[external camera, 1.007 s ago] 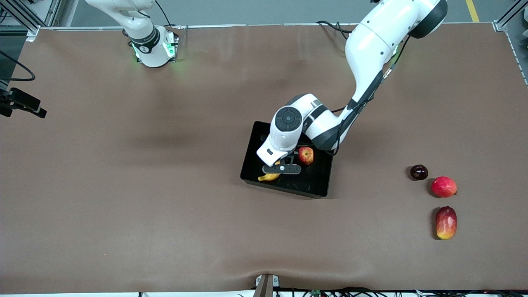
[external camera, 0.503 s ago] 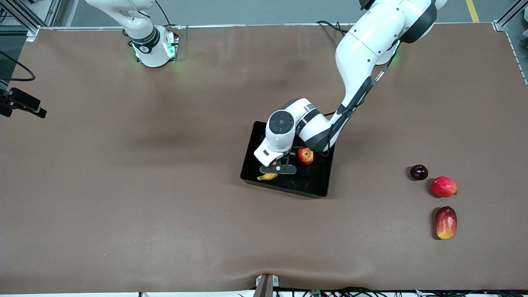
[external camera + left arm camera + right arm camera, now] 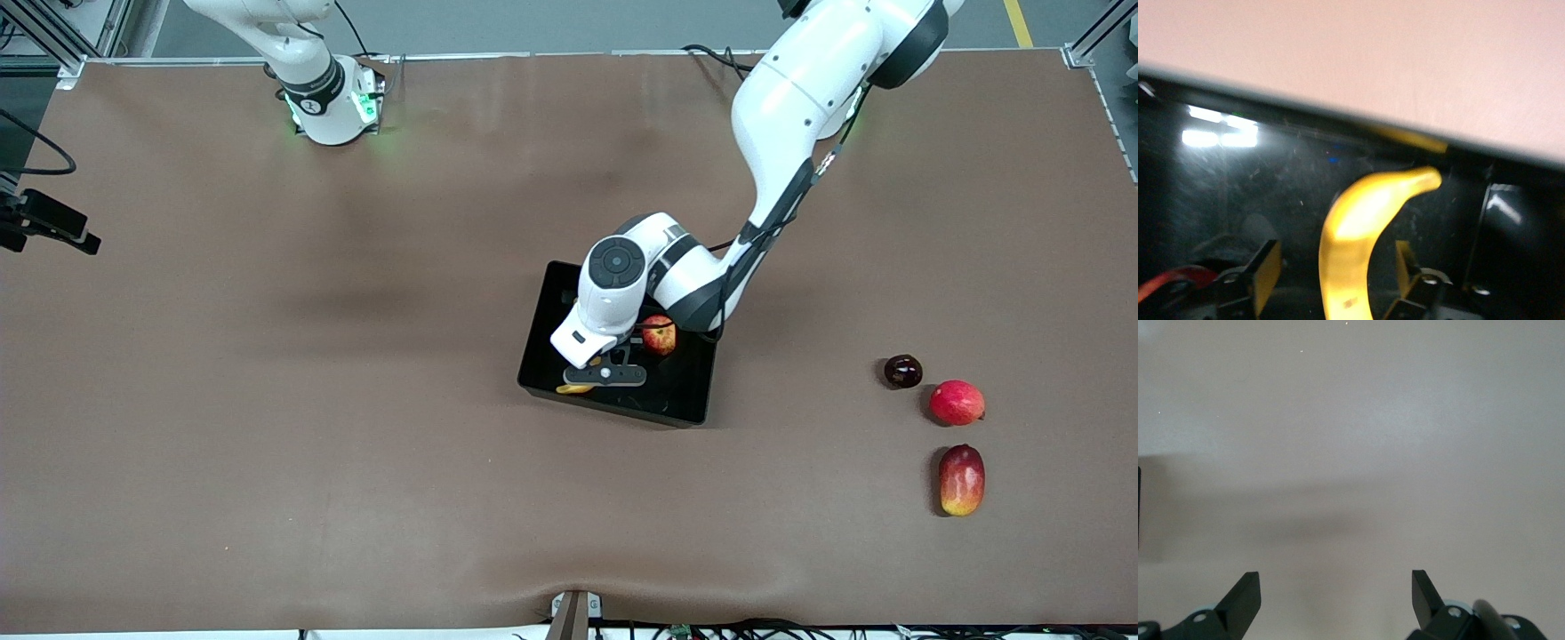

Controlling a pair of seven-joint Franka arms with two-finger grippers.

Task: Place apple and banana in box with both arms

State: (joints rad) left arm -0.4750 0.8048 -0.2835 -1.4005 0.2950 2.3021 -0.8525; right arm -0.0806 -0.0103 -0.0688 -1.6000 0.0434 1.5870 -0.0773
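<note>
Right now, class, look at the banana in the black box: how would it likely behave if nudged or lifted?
The banana is curved, so a nudge would probably pivot or rock it, not roll it. The box's glossy floor suggests it could slide easily. The left gripper's fingers stand open on either side of it; its skin looks smooth, so a light pinch might slip.

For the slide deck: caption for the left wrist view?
Left claw open astride the banana lying in the black box.

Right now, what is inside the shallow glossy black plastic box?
The black box holds the small red apple and the curved yellow banana, which lies between the open left gripper's fingers. The arm covers part of the box floor.
</note>
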